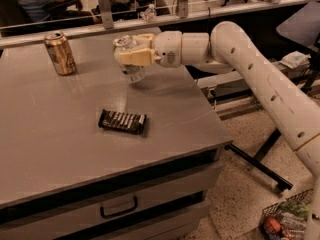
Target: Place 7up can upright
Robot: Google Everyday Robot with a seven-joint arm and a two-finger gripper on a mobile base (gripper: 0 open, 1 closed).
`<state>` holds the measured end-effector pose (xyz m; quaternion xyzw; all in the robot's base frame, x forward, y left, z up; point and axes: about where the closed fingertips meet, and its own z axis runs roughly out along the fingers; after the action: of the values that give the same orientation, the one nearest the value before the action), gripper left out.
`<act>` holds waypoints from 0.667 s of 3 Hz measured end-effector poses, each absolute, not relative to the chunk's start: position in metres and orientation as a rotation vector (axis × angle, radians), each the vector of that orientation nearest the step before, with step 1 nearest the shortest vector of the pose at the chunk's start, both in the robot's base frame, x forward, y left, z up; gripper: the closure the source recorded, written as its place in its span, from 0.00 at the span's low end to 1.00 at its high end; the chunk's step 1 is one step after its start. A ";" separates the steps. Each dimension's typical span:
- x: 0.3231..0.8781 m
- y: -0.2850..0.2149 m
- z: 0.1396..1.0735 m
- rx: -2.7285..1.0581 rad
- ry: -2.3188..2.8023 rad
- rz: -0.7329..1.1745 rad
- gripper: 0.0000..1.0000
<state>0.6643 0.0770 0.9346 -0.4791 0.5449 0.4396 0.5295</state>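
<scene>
The gripper (131, 54) has its jaws clamped on the 7up can (133, 73), near upright, by the desk's (60, 149) far edge. Setting down and release remain, I'd judge.

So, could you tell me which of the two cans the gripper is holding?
The pale silver can, clamped in the gripper over the table's far side; the gold can stands apart, untouched.

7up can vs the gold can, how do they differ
The 7up can is pale silver; the gold can is tan. The 7up can is gripped in the claw over the table, back middle; the gold can stands free at back left. Both are drink cans, tops up.
</scene>
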 end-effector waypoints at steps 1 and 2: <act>0.666 0.077 0.928 -1.117 1.306 1.073 1.00; 0.669 0.076 0.917 -1.083 1.323 1.106 0.83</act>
<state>0.6691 0.0761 0.9172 -0.4527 0.5530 0.4623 0.5249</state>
